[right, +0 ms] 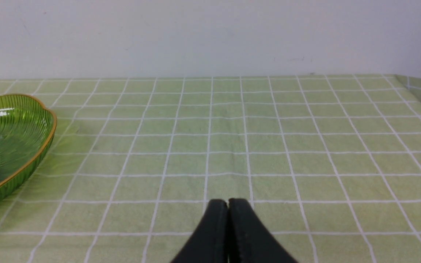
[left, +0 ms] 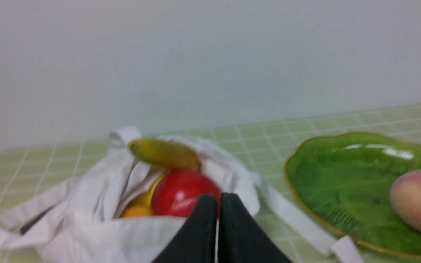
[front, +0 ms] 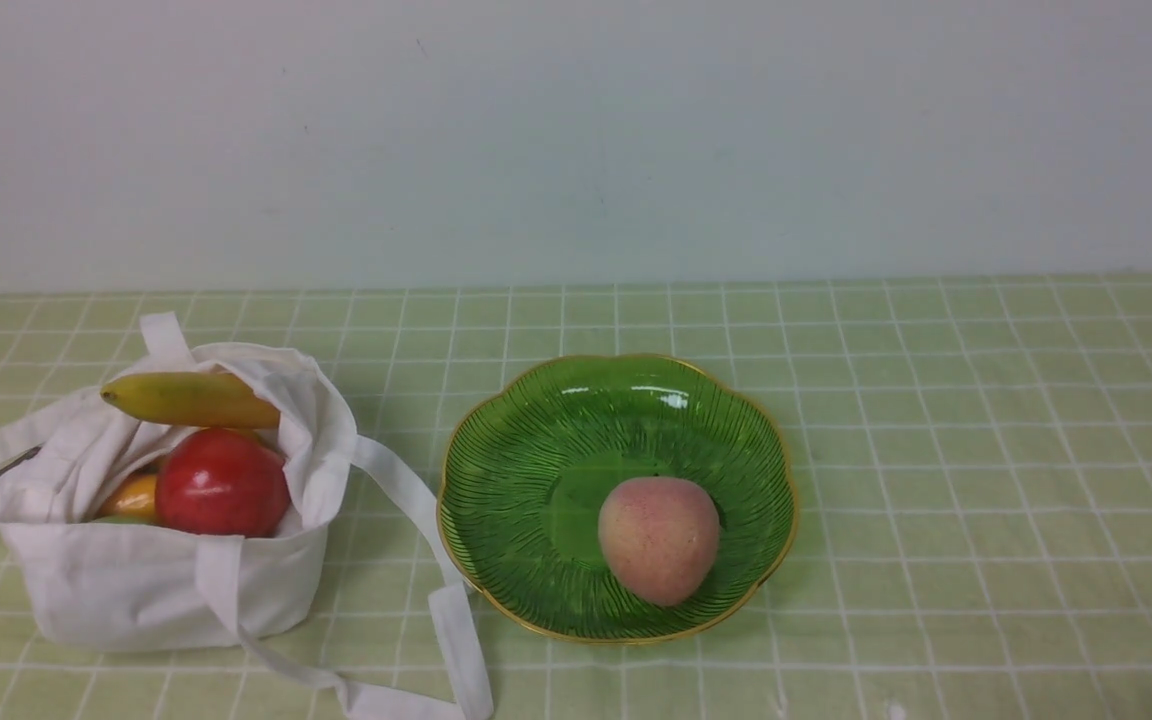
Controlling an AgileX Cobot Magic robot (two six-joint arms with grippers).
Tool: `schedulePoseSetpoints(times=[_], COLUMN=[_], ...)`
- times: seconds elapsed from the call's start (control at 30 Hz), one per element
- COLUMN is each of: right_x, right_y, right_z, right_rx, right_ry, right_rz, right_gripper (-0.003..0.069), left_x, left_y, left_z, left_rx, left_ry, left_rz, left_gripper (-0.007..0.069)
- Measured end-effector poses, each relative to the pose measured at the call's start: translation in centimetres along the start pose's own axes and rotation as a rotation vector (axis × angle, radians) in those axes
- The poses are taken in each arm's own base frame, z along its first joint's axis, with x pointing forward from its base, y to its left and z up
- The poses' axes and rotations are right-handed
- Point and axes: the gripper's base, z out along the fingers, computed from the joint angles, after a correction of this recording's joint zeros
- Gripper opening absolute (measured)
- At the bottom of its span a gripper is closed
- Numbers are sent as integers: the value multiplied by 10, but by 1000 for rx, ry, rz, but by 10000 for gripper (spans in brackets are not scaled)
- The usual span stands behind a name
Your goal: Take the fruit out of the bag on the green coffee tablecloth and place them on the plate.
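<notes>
**Fruit transfer, bag to plate: one piece across, three left in the bag**

Front view. Shows the bag (front: 136, 585) standing open at the near left of the green coffee tablecloth (front: 986, 450), with one strap (front: 406, 500) trailing toward the plate (front: 526, 440) just to its right. Lists inside the bag: banana (front: 191, 400) lying across the far rim, apple (front: 223, 483) uppermost in the middle, small orange fruit (front: 133, 497) tucked at the apple's left and mostly hidden. Places the peach (front: 658, 540) on the plate, toward its near side.

Left wrist view. Blurred. Puts the left gripper (left: 217, 198) before the bag's near wall, aimed at the apple, with fingers pressed together on nothing.

Right wrist view. Puts the right gripper (right: 228, 202) low over bare cloth right of the plate, well apart from the bag, with fingers likewise closed tight and empty.

Step in hand, as judged: drawing the empty left gripper back.

- Spread the fingers fully before entering the bag.
- Come down from above, not through the cloth wall.
- Take the apple or banana first, as topmost.
- Grip the apple across its widest part, since its glossy skin probably slips.
- Keep clear of folds and strap to avoid dragging the bag.
- Set down on the plate's bare left half, away from the peach.
</notes>
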Motion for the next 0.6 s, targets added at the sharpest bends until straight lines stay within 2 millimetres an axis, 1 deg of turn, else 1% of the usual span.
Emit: schedulePoseSetpoints(times=[0.07,0.13,0.2,0.27,0.6], right_x=[0,0,0,0,0], right_y=[0,0,0,0,0], right_z=[0,0,0,0,0], right_rx=[0,0,0,0,0], right_ry=[0,0,0,0,0], right_rz=[0,0,0,0,0], right_gripper=[-10,-10,-10,-10,-10], left_x=[25,44,55,58,60], left_y=[1,2,2,3,3], left_z=[5,10,13,13,13], left_rx=[-27,-36,-39,-42,-46], left_ry=[48,98,129,141,154], left_rz=[2,20,29,36,52], left_gripper=[-8,-8,-8,-8,-8])
